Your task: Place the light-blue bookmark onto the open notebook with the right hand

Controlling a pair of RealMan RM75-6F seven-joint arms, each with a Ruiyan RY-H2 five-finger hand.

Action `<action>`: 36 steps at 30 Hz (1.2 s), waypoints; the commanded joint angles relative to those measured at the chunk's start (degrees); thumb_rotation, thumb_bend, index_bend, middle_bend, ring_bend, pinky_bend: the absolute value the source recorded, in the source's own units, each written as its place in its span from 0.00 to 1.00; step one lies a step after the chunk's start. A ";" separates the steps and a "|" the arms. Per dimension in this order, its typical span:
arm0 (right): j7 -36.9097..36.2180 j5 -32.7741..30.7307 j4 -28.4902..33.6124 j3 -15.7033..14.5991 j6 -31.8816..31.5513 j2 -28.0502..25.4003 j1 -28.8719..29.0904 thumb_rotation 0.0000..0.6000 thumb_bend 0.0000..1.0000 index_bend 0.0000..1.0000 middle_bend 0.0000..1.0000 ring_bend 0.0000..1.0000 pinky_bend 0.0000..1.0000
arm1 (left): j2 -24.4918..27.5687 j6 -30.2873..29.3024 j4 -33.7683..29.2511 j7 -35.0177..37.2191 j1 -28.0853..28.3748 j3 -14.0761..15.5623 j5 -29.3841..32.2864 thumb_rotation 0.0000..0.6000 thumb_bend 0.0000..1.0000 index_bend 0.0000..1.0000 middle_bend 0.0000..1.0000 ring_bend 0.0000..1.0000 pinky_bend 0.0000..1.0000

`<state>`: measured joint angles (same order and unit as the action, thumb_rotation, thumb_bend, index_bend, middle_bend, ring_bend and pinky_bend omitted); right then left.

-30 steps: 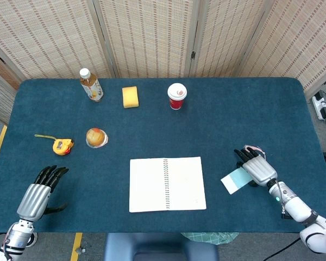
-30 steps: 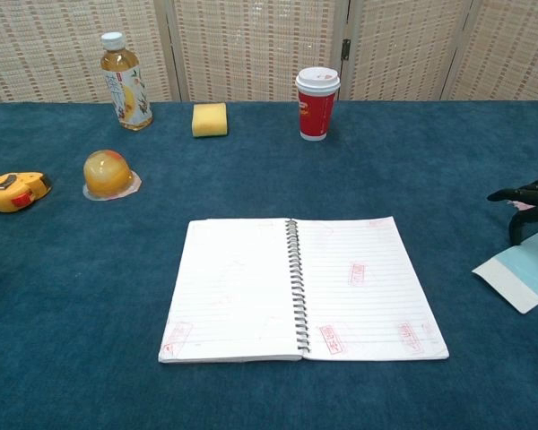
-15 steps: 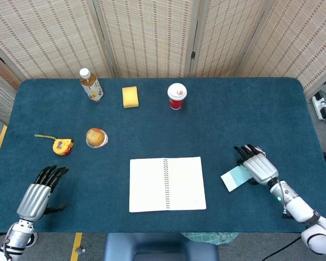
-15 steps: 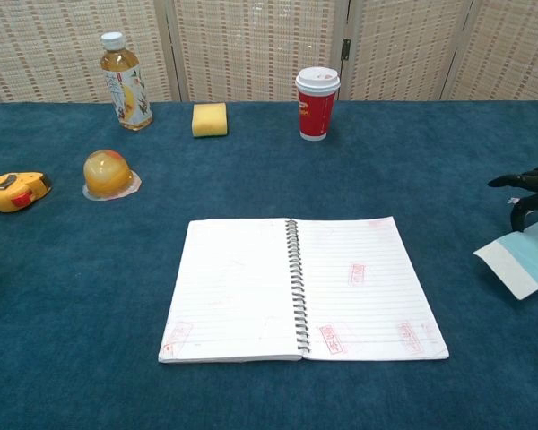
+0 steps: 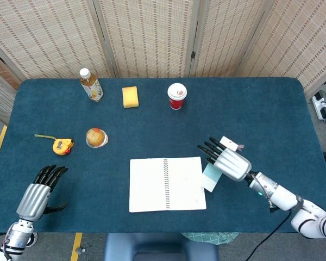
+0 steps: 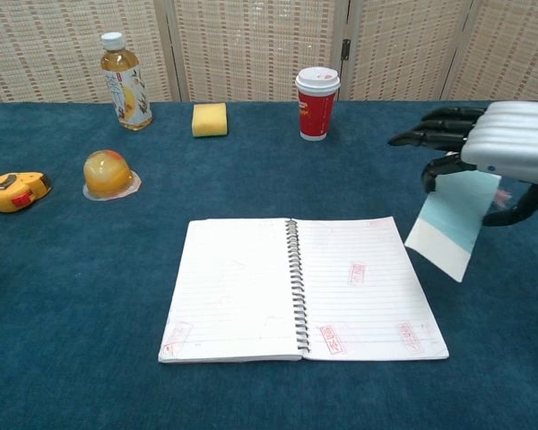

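Note:
The open spiral notebook [image 5: 167,184] [image 6: 300,287] lies flat at the front middle of the table. My right hand [image 5: 226,160] [image 6: 493,143] hovers just off the notebook's right edge, above the table. It holds the light-blue bookmark [image 5: 210,176] [image 6: 453,222], which hangs down below the hand, its white lower end close to the right page's edge. My left hand [image 5: 39,194] hovers above the front left corner of the table, fingers apart, holding nothing; only the head view shows it.
Along the back stand a tea bottle [image 5: 91,85] [image 6: 125,81], a yellow sponge [image 5: 130,97] [image 6: 210,119] and a red paper cup [image 5: 176,96] [image 6: 316,104]. On the left lie a yellow tape measure [image 5: 62,145] [image 6: 16,191] and a jelly cup [image 5: 96,137] [image 6: 108,173].
My right hand has lifted the bookmark off the table at the right and carried it left, up to the notebook's right edge. The left hand has not moved.

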<state>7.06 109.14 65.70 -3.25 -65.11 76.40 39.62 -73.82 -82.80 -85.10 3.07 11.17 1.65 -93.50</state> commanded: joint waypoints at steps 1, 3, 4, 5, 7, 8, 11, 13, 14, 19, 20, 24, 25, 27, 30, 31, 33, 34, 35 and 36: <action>0.96 7.15 -4.84 -0.47 -2.84 3.80 5.66 1.00 0.22 0.39 0.00 0.00 0.00 | 0.13 -0.16 -0.02 0.26 -0.07 -0.09 0.04 1.00 0.15 0.15 0.16 0.09 0.11; 0.36 9.01 -7.20 -0.63 -3.28 6.03 7.80 1.00 0.21 0.39 0.00 0.00 0.00 | 0.20 -0.01 0.09 0.63 -0.03 -0.22 0.35 1.00 0.15 0.15 0.16 0.09 0.11; -0.11 9.41 -7.96 -0.70 -3.22 6.93 8.57 1.00 0.21 0.39 0.00 0.00 0.00 | 0.28 0.08 0.11 0.86 -0.02 -0.27 0.51 1.00 0.15 0.15 0.16 0.09 0.11; -0.76 9.73 -8.75 -0.82 -2.98 8.03 9.47 1.00 0.21 0.39 0.00 0.00 0.00 | 0.39 0.11 0.15 1.18 0.00 -0.37 0.68 1.00 0.15 0.15 0.16 0.09 0.11; -1.10 10.10 -9.87 -1.04 -2.36 9.69 10.77 1.00 0.21 0.38 0.00 0.00 0.00 | 0.56 0.11 0.27 1.80 0.00 -0.55 0.95 1.00 0.15 0.15 0.16 0.09 0.11; -1.15 10.35 -10.26 -1.24 -2.14 10.29 11.28 1.00 0.21 0.38 0.00 0.00 0.00 | 0.64 0.12 0.31 2.07 0.00 -0.62 1.08 1.00 0.15 0.15 0.16 0.09 0.11; -1.52 10.65 -11.14 -1.99 -1.30 11.97 12.48 1.00 0.21 0.38 0.00 0.00 0.00 | 0.90 0.15 0.30 2.88 0.01 -0.77 1.35 1.00 0.15 0.15 0.16 0.09 0.11; -1.80 10.60 -11.37 -2.44 -1.04 12.78 12.87 1.00 0.21 0.38 0.00 0.00 0.00 | 1.02 0.16 0.31 3.23 0.03 -0.76 1.31 1.00 0.15 0.15 0.16 0.09 0.11; -1.91 10.48 -11.49 -2.75 -0.84 13.24 12.99 1.00 0.21 0.38 0.00 0.00 0.00 | 1.07 0.16 0.33 3.41 0.03 -0.76 1.30 1.00 0.15 0.15 0.16 0.09 0.11; -1.85 10.43 -11.32 -4.22 -0.48 14.30 13.30 1.00 0.21 0.38 0.00 0.00 0.00 | 0.84 0.55 0.90 3.22 0.10 -1.06 1.99 1.00 0.15 0.15 0.16 0.09 0.11; -1.91 10.45 -11.21 -4.54 -0.56 14.47 13.37 1.00 0.21 0.38 0.00 0.00 0.00 | 0.86 0.69 0.87 3.34 0.15 -1.06 2.05 1.00 0.15 0.15 0.16 0.09 0.11; -1.65 10.46 -11.32 -5.29 -0.36 14.84 13.85 1.00 0.21 0.38 0.00 0.00 0.00 | 0.87 0.52 0.81 3.33 0.15 -0.99 1.74 1.00 0.15 0.15 0.17 0.09 0.11; -1.60 10.35 -11.28 -5.38 -0.31 14.86 13.93 1.00 0.21 0.38 0.00 0.00 0.00 | 0.88 0.50 0.78 3.36 0.14 -1.00 1.75 1.00 0.15 0.15 0.17 0.09 0.11; -1.35 10.23 -11.34 -5.55 -0.50 14.90 14.06 1.00 0.21 0.37 0.00 0.00 0.00 | 0.92 0.50 0.76 3.49 0.12 -1.05 1.87 1.00 0.15 0.15 0.17 0.09 0.11; -1.41 10.07 -11.48 -6.06 -0.69 14.89 14.12 1.00 0.21 0.37 0.00 0.00 0.00 | 0.97 0.50 0.80 3.56 0.12 -1.07 1.88 1.00 0.15 0.15 0.17 0.09 0.11; -1.44 10.10 -11.56 -6.28 -0.78 14.87 14.12 1.00 0.21 0.37 0.00 0.00 0.00 | 0.97 0.48 0.82 3.53 0.12 -1.06 1.86 1.00 0.15 0.15 0.17 0.09 0.11; -1.32 10.38 -11.91 -6.79 -1.37 14.82 14.10 1.00 0.21 0.37 0.00 0.00 0.00 | 0.95 0.36 0.85 3.50 0.08 -1.09 1.82 1.00 0.15 0.15 0.17 0.09 0.11; -1.38 10.48 -12.09 -7.00 -1.67 14.80 14.08 1.00 0.21 0.36 0.00 0.00 0.00 | 0.92 0.31 0.86 3.45 0.07 -1.11 1.82 1.00 0.15 0.15 0.17 0.09 0.11; -1.69 10.53 -12.27 -7.26 -2.02 14.79 14.06 1.00 0.21 0.36 0.00 0.00 0.00 | 0.90 0.28 0.86 3.34 0.04 -1.11 1.83 1.00 0.15 0.15 0.17 0.09 0.11; -1.92 10.59 -12.43 -7.44 -2.27 14.79 14.08 1.00 0.21 0.36 0.00 0.00 0.00 | 0.86 0.30 0.85 3.25 0.04 -1.11 1.84 1.00 0.15 0.15 0.17 0.09 0.11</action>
<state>5.38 119.63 53.47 -10.46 -67.15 91.21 53.70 -72.94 -82.51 -84.24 6.32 11.22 0.54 -91.66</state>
